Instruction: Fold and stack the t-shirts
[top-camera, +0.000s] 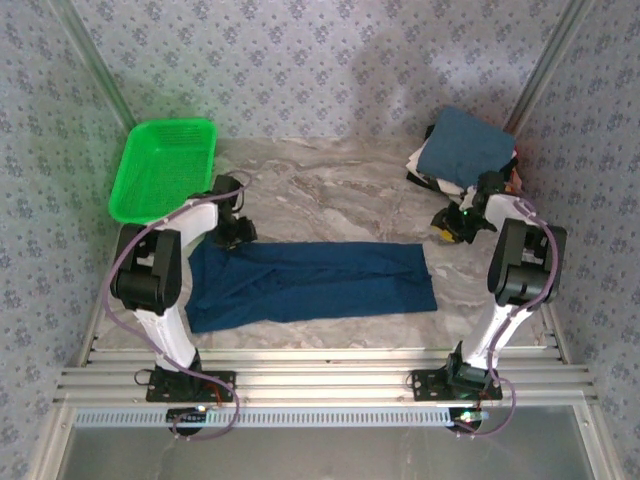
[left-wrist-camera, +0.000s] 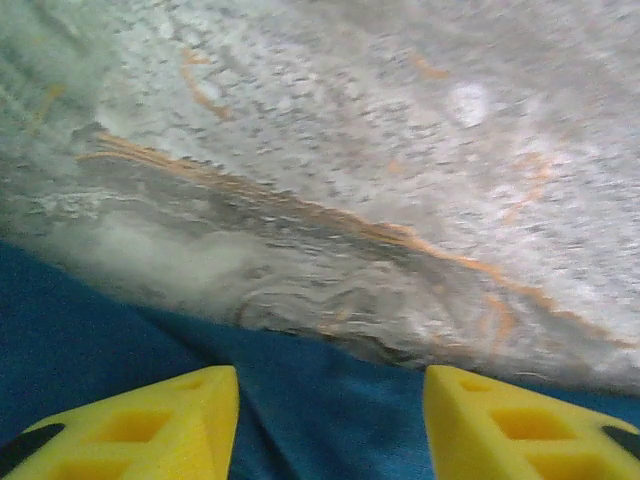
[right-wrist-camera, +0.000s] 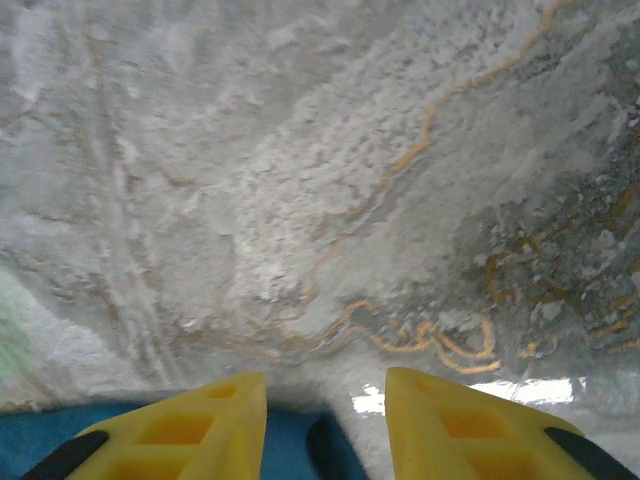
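I note the navy t-shirt (top-camera: 310, 282) lying in a long strip on the surface (top-camera: 330, 190), left hand (top-camera: 235, 232) and right hand (top-camera: 450, 225) open, empty, by its far corners; I would pinch both ends squarely

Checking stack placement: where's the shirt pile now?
Top view: the pile, blue on top, sits at the table's far-right corner, just beyond the right gripper and opposite the basket at far left.
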